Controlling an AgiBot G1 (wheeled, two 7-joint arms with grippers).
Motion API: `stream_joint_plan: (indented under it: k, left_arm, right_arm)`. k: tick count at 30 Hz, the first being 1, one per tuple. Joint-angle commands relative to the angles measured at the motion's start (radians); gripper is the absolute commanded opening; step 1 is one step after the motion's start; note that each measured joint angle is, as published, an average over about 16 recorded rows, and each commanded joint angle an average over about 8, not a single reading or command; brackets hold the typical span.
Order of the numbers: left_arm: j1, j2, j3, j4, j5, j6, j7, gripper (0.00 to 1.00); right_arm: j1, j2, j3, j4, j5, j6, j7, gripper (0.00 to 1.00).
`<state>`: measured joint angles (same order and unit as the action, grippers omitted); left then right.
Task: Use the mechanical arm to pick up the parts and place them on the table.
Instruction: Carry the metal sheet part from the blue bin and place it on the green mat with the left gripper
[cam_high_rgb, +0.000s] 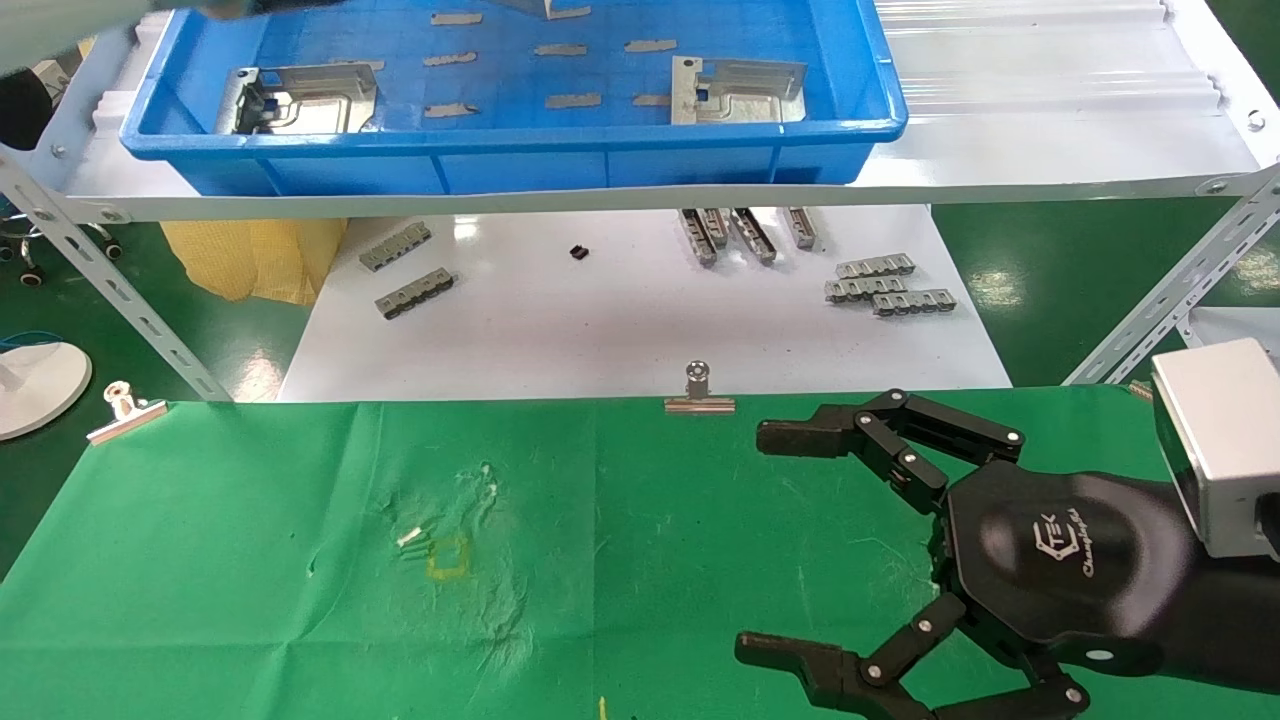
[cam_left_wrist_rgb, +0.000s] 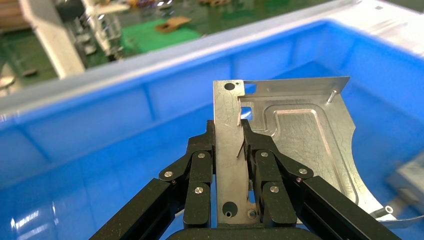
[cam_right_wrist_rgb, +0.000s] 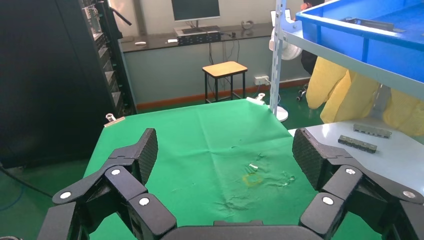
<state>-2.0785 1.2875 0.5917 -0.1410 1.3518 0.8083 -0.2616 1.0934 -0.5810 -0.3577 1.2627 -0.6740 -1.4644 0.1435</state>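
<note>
In the left wrist view my left gripper (cam_left_wrist_rgb: 228, 127) is shut on the edge strip of a silver-grey stamped plate (cam_left_wrist_rgb: 300, 145), inside the blue tray (cam_left_wrist_rgb: 125, 100). The plate has embossed ridges and a curved corner. I cannot tell whether it is clear of the tray floor. The left gripper is out of the head view. Two more plates lie in the tray, one at the left (cam_high_rgb: 310, 100) and one at the right (cam_high_rgb: 740, 90). My right gripper (cam_high_rgb: 760, 543) is open and empty over the right side of the green cloth table (cam_high_rgb: 250, 560), which also shows in the right wrist view (cam_right_wrist_rgb: 200, 130) below that gripper (cam_right_wrist_rgb: 226, 150).
The blue tray (cam_high_rgb: 520, 165) stands on a white shelf with slanted metal posts (cam_high_rgb: 110, 290). Several thin grey slivers (cam_high_rgb: 572, 100) lie in the tray. Small toothed strips (cam_high_rgb: 885, 290) lie on the white tabletop (cam_high_rgb: 600, 330). Binder clips (cam_high_rgb: 698, 395) hold the cloth's far edge.
</note>
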Motion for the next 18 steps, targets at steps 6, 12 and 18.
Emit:
stream_joint_plan:
  k: [6, 12, 18]
  left_arm:
    - [0.0, -0.089, -0.046, -0.038, -0.074, 0.184, 0.12, 0.0]
    - [0.03, -0.195, -0.075, -0.077, -0.131, 0.443, 0.261, 0.0]
    - [0.078, -0.307, -0.08, -0.125, -0.168, 0.715, 0.419, 0.0]
  right_arm:
    - [0.0, 0.0, 0.0, 0.0, 0.0, 0.0, 0.0, 1.0]
    - [0.0, 0.0, 0.0, 0.0, 0.0, 0.0, 0.0, 1.0]
    - [0.0, 0.0, 0.0, 0.0, 0.0, 0.0, 0.0, 1.0]
